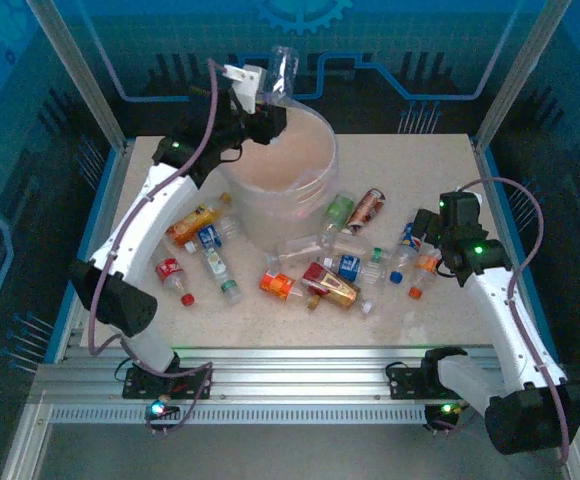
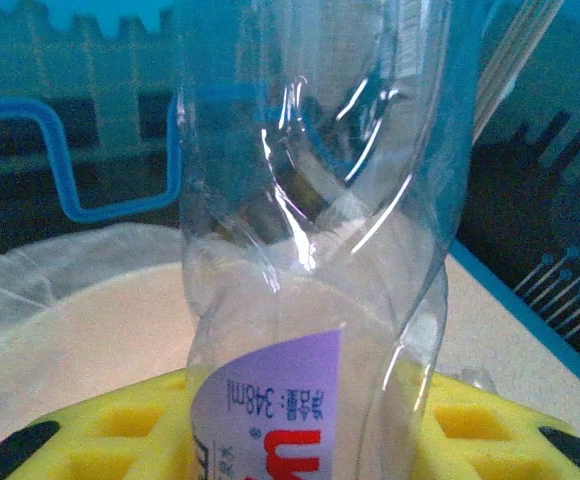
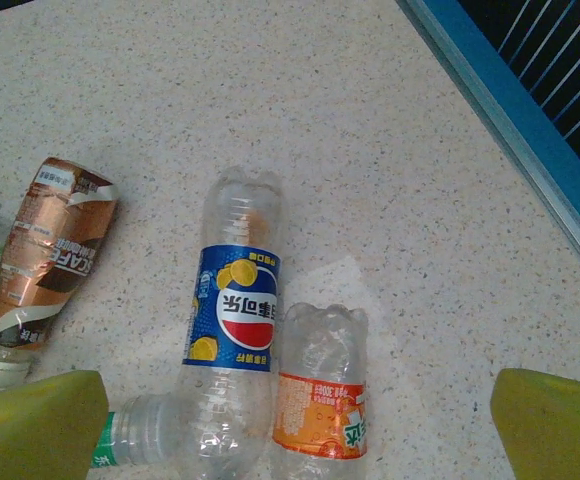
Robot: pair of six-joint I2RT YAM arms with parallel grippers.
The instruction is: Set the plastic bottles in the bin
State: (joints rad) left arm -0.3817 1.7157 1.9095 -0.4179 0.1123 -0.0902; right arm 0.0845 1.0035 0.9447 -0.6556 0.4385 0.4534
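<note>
My left gripper (image 1: 262,100) is shut on a crushed clear bottle (image 1: 282,68) with a purple label, holding it upright over the far rim of the bin (image 1: 326,160). In the left wrist view that bottle (image 2: 310,250) stands between the yellow fingers (image 2: 100,440), with the bin's bag liner (image 2: 50,275) below. My right gripper (image 1: 426,238) hangs open above a blue-labelled bottle (image 3: 235,320) and an orange-labelled bottle (image 3: 320,400), which lie side by side between its yellow fingertips (image 3: 555,425). A copper-labelled bottle (image 3: 55,250) lies to their left.
Several more bottles lie on the table: a group left of the bin (image 1: 198,240) and a cluster in front of it (image 1: 325,280). A blue raised edge (image 3: 500,100) borders the table on the right. The frame posts (image 1: 75,70) stand at the back corners.
</note>
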